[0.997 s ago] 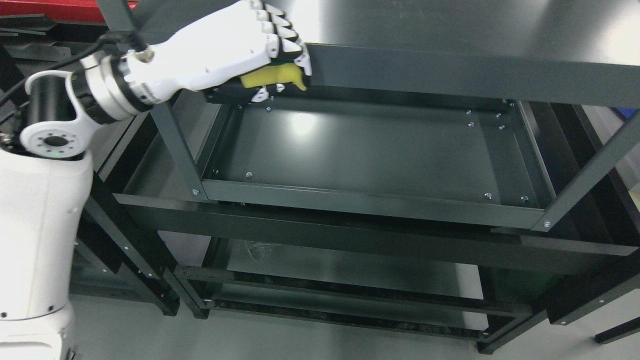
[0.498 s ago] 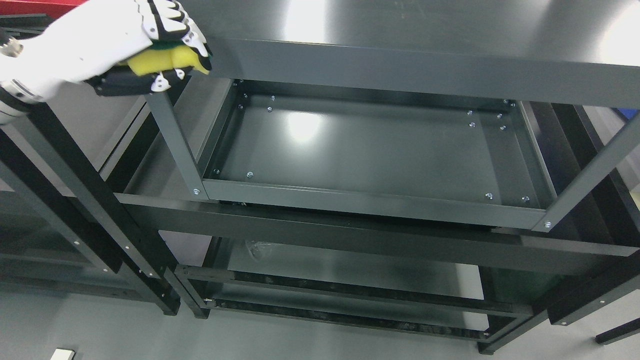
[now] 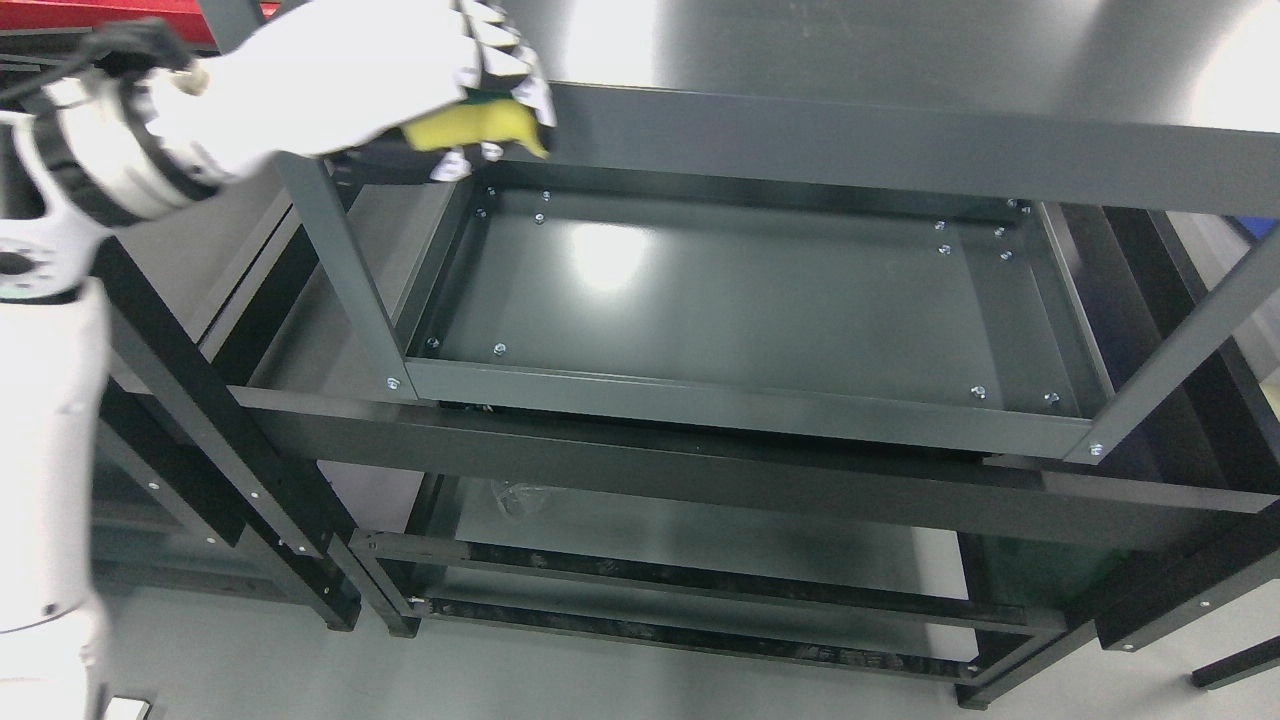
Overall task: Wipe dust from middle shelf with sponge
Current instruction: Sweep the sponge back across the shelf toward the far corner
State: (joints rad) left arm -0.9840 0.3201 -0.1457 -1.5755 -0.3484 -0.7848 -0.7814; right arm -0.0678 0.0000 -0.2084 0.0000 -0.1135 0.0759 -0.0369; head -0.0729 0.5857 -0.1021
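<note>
Dark metal shelving (image 3: pixel 760 405) fills the view; a yellow sponge (image 3: pixel 470 127) is gripped in the left hand (image 3: pixel 370 75) at the top shelf's edge (image 3: pixel 800 135). Lowering onto the middle shelf (image 3: pixel 730 300) is judged next.

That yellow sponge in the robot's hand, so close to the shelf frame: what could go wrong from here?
Two risks, probably:
1. The left hand holds the sponge level with the top shelf's front rail, above the middle shelf. Going in, the fingers may knock that rail.
2. The left upright post stands just below the hand; the wrist could catch on it.
</note>
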